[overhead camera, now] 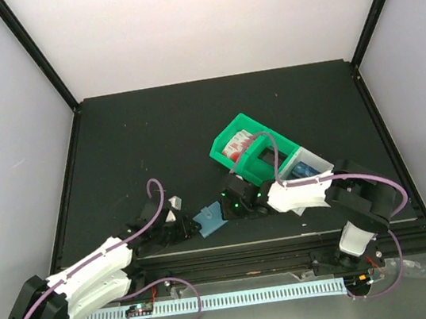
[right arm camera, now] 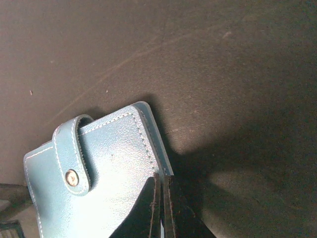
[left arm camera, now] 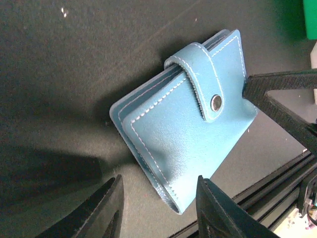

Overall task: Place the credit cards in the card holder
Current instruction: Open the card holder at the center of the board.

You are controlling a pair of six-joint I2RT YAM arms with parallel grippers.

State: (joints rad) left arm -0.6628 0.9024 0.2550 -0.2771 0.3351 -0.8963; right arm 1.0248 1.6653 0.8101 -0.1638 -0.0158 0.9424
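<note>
The wallet point(overhead camera: 210, 219) is seen lying on the black table point(overhead camera: 130, 140), near its front edge, between the two claws. It is folded shut. Its tab point(left arm camera: 200, 82) is wrapped over the open edge and fastened by a metal snap point(left arm camera: 216, 102). White stitching is seen along its borders.

The left claw point(left arm camera: 159, 181) is released. Its fingers are spread wide, and the wallet's near corner is framed between them in the wrist view. No contact between these fingers and the wallet can be made out.

The right claw point(right arm camera: 162, 178) is clenched. Its two fingers are pressed together with only a thin line left between them, and their tips are placed at the wallet's edge, on the side away from the left claw. Whether a layer of the wallet is nipped between them cannot be told. In the left wrist view, a black finger of this claw is seen touching that same edge.

A green bin point(overhead camera: 230, 142) is set behind the right claw, and a white bin point(overhead camera: 319, 161) is joined to its right side. Something flat and blue, taken to be the cards point(overhead camera: 304, 168), is seen in the white bin, well apart from the wallet. It is too small for its markings to be read.
</note>
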